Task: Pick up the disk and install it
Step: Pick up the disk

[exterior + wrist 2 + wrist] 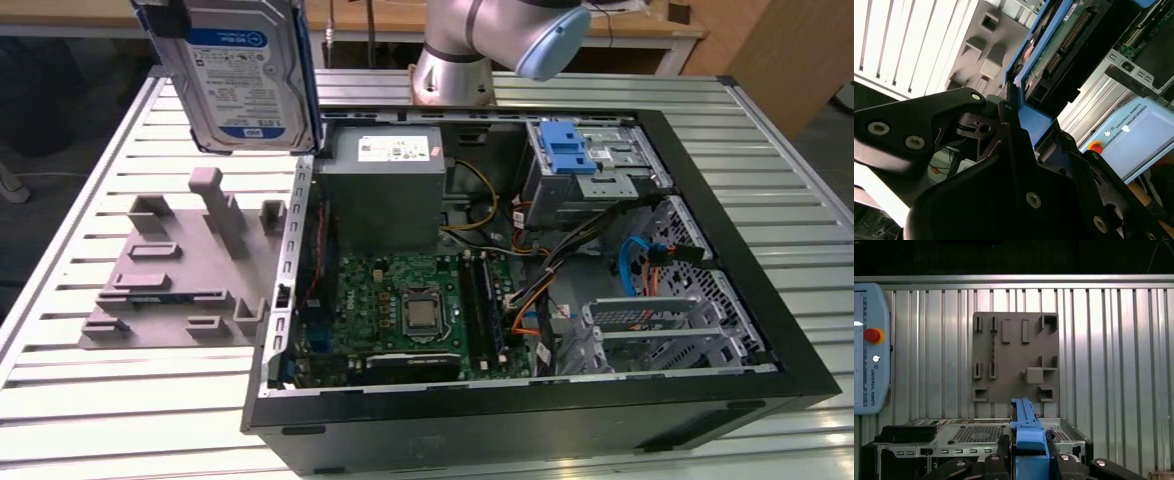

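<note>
The black gripper (1029,122) is clamped on the blue carrier rail of the disk (247,80), a flat silver-grey metal drive with a blue-and-white label. It hangs upright above the slatted metal table (67,230), beside the open black computer case (534,430). The edge grip probably leaves its faces free for a bay.

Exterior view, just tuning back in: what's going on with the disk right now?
The arm's gripper is clamped on the disk by its blue carrier rail and holds it upright in the air, label facing the exterior camera. It hangs above the table, on the grey fixture plate side of the open computer case, toward the exterior view's upper left. The disk is lifted but not yet inside the case.
</note>
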Controlling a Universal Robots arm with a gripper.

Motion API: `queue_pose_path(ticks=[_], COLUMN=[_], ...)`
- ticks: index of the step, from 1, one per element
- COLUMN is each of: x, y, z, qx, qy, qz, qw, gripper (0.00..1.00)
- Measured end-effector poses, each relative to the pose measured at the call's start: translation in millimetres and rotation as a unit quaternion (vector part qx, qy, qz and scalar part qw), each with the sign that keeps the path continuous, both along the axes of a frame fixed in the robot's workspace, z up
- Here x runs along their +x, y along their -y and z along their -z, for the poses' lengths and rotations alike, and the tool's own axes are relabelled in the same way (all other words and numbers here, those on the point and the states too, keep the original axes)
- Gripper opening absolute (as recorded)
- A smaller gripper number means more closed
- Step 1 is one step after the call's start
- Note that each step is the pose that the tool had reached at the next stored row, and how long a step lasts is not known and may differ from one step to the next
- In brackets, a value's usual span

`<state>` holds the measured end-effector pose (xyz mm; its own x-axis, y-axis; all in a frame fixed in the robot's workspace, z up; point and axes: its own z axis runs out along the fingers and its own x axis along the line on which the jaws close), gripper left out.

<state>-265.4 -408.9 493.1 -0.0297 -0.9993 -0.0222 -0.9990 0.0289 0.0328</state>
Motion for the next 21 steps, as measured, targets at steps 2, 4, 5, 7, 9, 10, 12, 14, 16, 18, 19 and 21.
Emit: queue_pose_path(ticks=[2, 4, 5, 7, 9, 10, 12, 14, 16, 18, 19, 21], x=[3.4, 6.7, 8.5, 13.1, 19.7, 23.0, 33.8, 41.1, 46.0, 53.4, 55.4, 59.0], y=[1.6, 3.1, 3.9, 5.1, 5.9, 6.1, 7.2, 8.3, 9.3, 11.1, 11.7, 13.0], z=[0.0, 0.0, 0.0, 0.0, 0.0, 0.0, 0.0, 0.0, 0.0, 0.1, 0.1, 0.2], qx=[0.0000, 0.0000, 0.0000, 0.0000, 0.0000, 0.0000, 0.0000, 0.0000, -0.0001, 0.0000, 0.0000, 0.0000], qy=[-0.0001, -0.0002, -0.0003, -0.0005, -0.0009, -0.0010, -0.0012, -0.0012, -0.0013, -0.0012, -0.0012, -0.0012], qz=[0.000, 0.000, 0.000, 0.000, 0.000, 0.000, 0.000, 0.000, 0.000, 0.000, 0.000, 0.000], qw=[1.0000, 1.0000, 1.0000, 1.0000, 1.0000, 1.0000, 1.0000, 1.0000, 1.0000, 1.0000, 1.0000, 1.0000], gripper=[0.36, 0.36, 0.36, 0.36, 0.36, 0.36, 0.36, 0.36, 0.36, 0.36, 0.36, 0.36])
